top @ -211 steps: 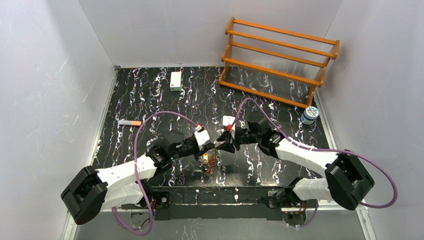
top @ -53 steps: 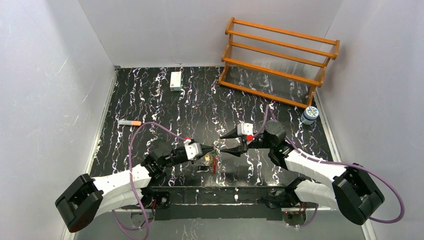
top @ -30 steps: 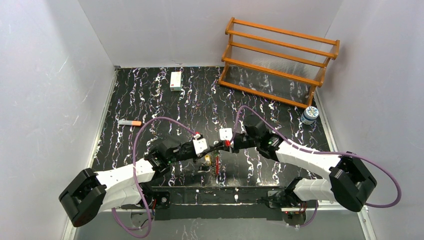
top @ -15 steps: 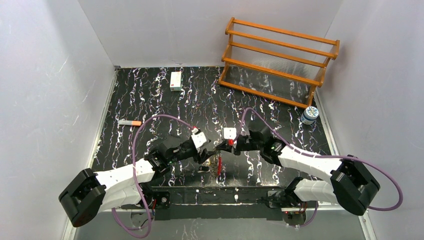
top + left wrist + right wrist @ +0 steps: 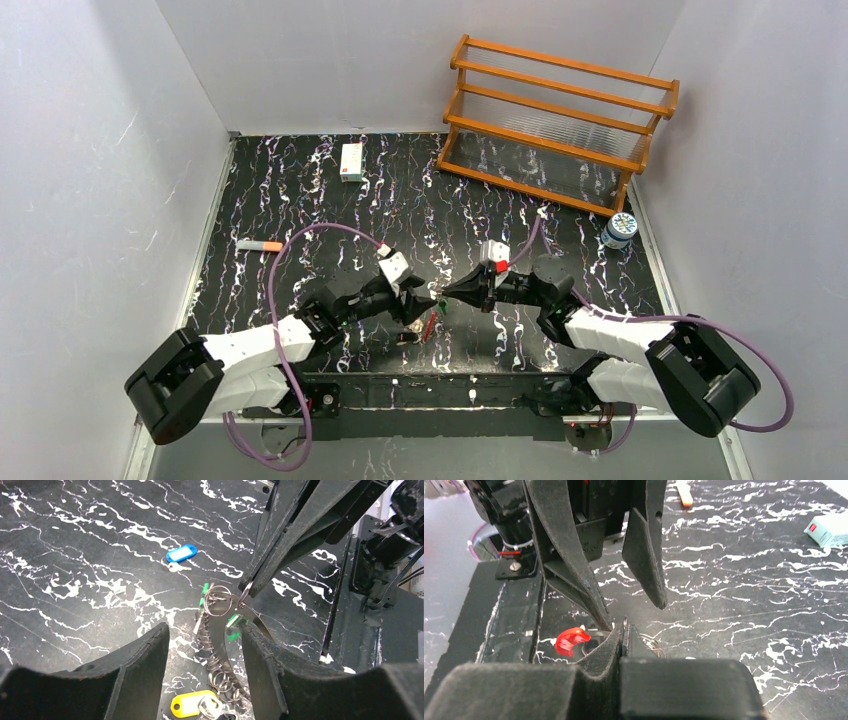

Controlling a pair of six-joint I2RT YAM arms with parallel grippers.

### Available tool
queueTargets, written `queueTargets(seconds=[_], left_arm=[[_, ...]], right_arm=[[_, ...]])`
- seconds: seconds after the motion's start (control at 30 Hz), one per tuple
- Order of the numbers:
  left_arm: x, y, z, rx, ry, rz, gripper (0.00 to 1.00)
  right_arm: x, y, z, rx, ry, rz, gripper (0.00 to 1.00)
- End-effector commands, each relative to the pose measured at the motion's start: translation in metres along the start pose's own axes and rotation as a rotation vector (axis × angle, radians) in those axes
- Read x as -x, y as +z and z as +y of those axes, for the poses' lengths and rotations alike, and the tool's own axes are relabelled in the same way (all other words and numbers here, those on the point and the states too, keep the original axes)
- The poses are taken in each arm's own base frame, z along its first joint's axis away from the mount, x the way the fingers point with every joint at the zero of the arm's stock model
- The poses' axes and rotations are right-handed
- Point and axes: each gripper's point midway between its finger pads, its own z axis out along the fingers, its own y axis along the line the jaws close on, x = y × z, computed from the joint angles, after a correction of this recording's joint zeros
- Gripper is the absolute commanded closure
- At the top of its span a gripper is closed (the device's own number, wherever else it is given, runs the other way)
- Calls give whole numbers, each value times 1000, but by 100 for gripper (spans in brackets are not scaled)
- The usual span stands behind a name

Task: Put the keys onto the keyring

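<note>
Top external view: your two arms meet over the near middle of the desk (image 5: 330, 210), with the keyring (image 5: 427, 327) lying just under their tips.

Right jaws are closed tight. In the left wrist view their fingertips (image 5: 257, 570) pinch the thin wire of the ring where it lifts off the desk.

Left jaws stand partly apart, gripping nothing, straddling the ring's coil and tags. A few seconds ago you had them shut; they have parted since.

Compared with half a second ago, your right wrist has drawn back to the right and a little farther away. The red segment (image 5: 571, 640) now lies tilted instead of pointing straight at the near edge.

Green key (image 5: 232, 626): its tag touches the wire loop just below the right fingertips. You cannot tell whether it is threaded on.

Blue key (image 5: 180, 554): flat on the desk, apart from the ring, unheld.

Yellow tag (image 5: 192, 702): sits in the ring's cluster.

Elsewhere:
- marker (image 5: 260, 245) at left
- white box (image 5: 351, 160) far
- wooden rack (image 5: 560, 120) far right
- small jar (image 5: 620, 230) by the right edge

None of these has shifted.
</note>
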Motion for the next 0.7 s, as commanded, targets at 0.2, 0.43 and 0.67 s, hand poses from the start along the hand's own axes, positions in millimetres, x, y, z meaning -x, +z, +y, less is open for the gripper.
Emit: queueTargets(seconds=[0.2,0.43,0.67], left_arm=[[28,-5,-22,-116,58,-206,61],[33,-5,-31,-165,45,-272,66],[42,-3,-34,-188,20,-328,70]], right_arm=[[50,-2,12,51,-42,-223,99],[52,-1,15,76,-29,-237,99],[51,0,16,87,-20,-235,99]])
